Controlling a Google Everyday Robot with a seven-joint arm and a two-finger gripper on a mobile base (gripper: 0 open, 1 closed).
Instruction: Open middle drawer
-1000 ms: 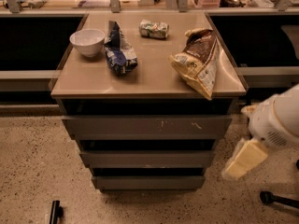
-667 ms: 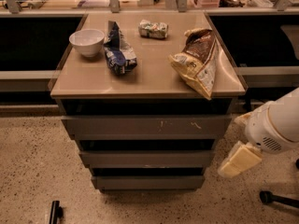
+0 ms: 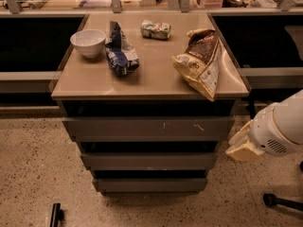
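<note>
A tan, glossy cabinet top [image 3: 151, 82] stands over a speckled beige stone floor [image 3: 33, 174], with dark recesses on both sides and a cluttered counter behind, at 12 o'clock. On the top, a white bowl [image 3: 88, 42] sits at 10 o'clock, a dark blue snack bag [image 3: 121, 56] just beside it, and a small green-and-white packet [image 3: 155, 30] at 12. A brown-and-yellow chip bag [image 3: 201, 63] at 3 overhangs the front edge. The print on the bags is too small to read. Below, the middle drawer [image 3: 149, 161] lies between the scratched top drawer [image 3: 147, 126] and the lowest drawer [image 3: 150, 184]. The gripper [image 3: 242, 148], on a white arm [image 3: 279, 129], hangs at 3 o'clock of the drawers, apart from them; it is open fairly narrow and closing.
</note>
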